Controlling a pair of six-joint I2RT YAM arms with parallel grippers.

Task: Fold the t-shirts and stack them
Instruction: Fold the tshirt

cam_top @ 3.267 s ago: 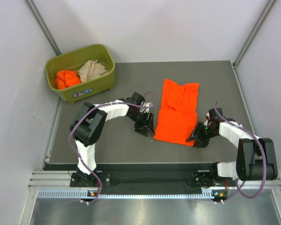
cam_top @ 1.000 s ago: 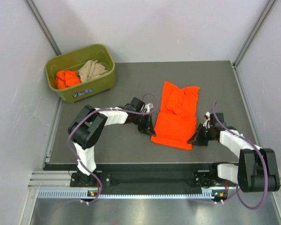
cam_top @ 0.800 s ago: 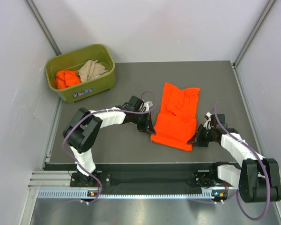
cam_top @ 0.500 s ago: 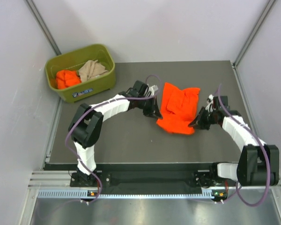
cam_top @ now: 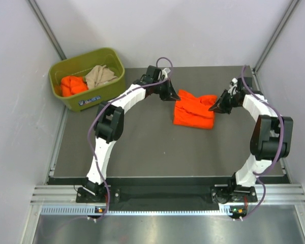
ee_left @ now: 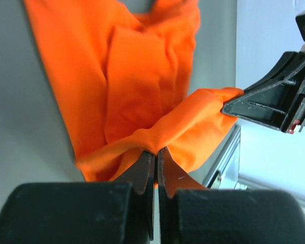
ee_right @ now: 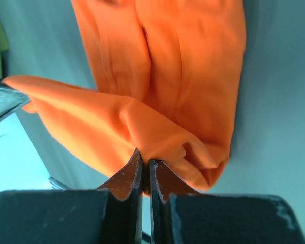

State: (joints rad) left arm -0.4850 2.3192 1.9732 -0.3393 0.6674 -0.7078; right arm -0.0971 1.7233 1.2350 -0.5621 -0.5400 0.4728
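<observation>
An orange t-shirt (cam_top: 194, 111) lies doubled over at the back middle of the dark table. My left gripper (cam_top: 176, 95) is shut on the shirt's far left corner, and my right gripper (cam_top: 213, 107) is shut on its far right corner. In the left wrist view the jaws pinch a ridge of orange t-shirt (ee_left: 157, 91) at my left gripper (ee_left: 156, 151), with the right gripper's black finger opposite. The right wrist view shows my right gripper (ee_right: 145, 161) pinching a fold of the orange t-shirt (ee_right: 183, 76). Another orange t-shirt (cam_top: 72, 85) and a beige t-shirt (cam_top: 99, 75) lie crumpled in the bin.
The olive-green bin (cam_top: 99, 96) stands at the table's back left corner. Pale enclosure walls close in on the left, right and back, and the metal rail runs along the near edge. Both arms stretch far toward the back of the table (cam_top: 142, 147).
Both grippers carried the shirt's near edge away from me, toward the back. The long flat shirt is now folded over into a short rectangle. Both arms have stretched out.
</observation>
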